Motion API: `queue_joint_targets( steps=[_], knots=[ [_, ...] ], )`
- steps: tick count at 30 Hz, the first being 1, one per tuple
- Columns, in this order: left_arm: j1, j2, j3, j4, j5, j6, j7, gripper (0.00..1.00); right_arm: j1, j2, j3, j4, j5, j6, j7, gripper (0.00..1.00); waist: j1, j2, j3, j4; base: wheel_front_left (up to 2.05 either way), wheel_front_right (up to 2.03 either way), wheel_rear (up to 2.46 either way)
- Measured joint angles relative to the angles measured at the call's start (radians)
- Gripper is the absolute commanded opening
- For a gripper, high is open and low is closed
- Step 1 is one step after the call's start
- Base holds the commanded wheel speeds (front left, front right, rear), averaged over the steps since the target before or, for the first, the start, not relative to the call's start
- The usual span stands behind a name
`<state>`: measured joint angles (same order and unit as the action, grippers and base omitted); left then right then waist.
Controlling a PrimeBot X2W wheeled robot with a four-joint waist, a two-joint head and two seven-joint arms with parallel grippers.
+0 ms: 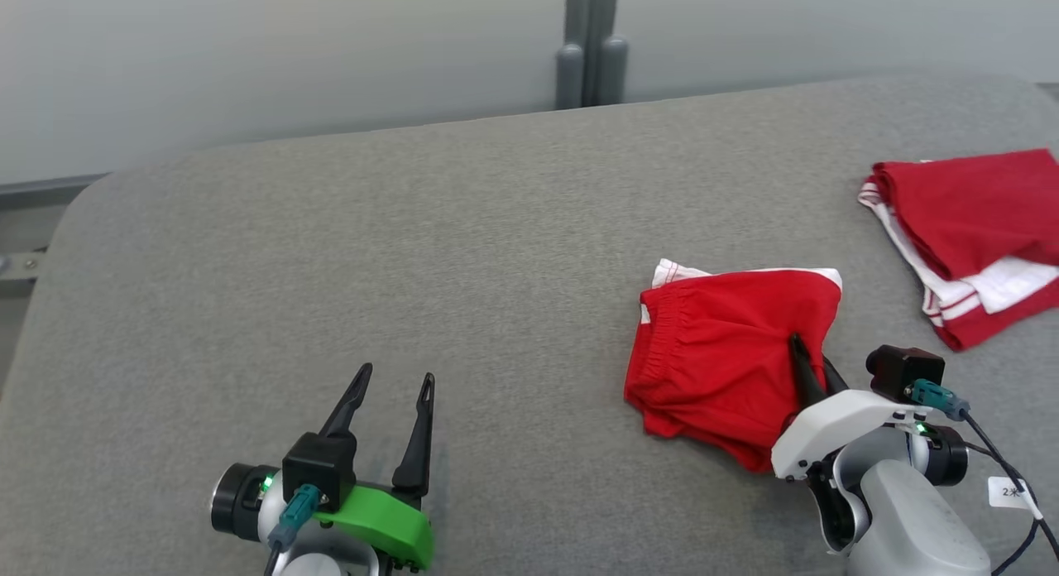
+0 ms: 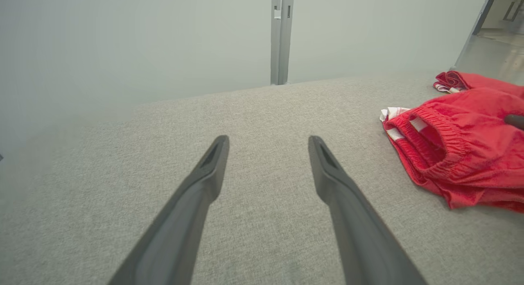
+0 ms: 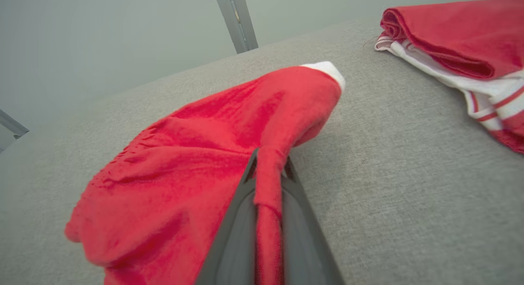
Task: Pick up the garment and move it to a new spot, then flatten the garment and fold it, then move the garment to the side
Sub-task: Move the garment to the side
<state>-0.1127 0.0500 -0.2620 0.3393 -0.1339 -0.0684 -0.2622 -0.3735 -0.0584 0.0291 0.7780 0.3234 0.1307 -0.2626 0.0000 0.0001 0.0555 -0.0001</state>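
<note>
Right gripper [image 1: 811, 352]: I see its fingers pinched tight on a fold of the red shorts [image 1: 720, 352] | shorts: folded into a compact bundle on the grey padded table [image 1: 414, 253], near the folded red-and-white pile [image 1: 976, 228], to its left, not touching | left gripper [image 1: 397, 372]: fingers spread wide, holding nothing, well left of that pile

Left pincer [image 1: 397, 373] green-mounted, right pincer [image 1: 809, 350] white-shelled; black fingers [image 1: 416, 444], teal cable plugs [image 1: 296, 510].
</note>
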Motion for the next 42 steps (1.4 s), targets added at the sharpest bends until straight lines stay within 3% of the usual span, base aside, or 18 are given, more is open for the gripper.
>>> queue_joint_targets(
  steps=[17, 23, 32, 42],
  knots=[
    [-0.025, -0.001, 0.004, -0.06, -0.014, 0.006, 0.0, 1.0, -0.001, 0.001, 0.099, -0.016, 0.036, 0.0, 0.0, 0.0, 0.0, 0.0, 0.007, -0.299, 0.0, 0.0, 0.0],
    [-0.031, -0.001, 0.001, -0.059, -0.028, 0.0, 0.0, 1.0, -0.001, -0.017, 0.147, -0.015, 0.043, 0.0, 0.0, 0.0, 0.0, 0.0, 0.024, -0.366, 0.0, 0.0, 0.0],
    [-0.043, -0.001, -0.006, -0.061, -0.012, -0.015, 0.0, 1.0, -0.11, -0.1, 0.226, -0.006, 0.013, 0.0, 0.0, 0.0, 0.0, 0.0, 0.06, -0.332, 0.0, 0.0, 0.0],
    [-0.081, -0.001, 0.011, -0.052, 0.014, -0.03, 0.0, 1.0, -0.356, -0.272, 0.267, 0.069, -0.049, 0.0, 0.003, 0.0, 0.0, 0.0, 0.135, -0.238, 0.0, 0.0, 0.0]
  ],
)
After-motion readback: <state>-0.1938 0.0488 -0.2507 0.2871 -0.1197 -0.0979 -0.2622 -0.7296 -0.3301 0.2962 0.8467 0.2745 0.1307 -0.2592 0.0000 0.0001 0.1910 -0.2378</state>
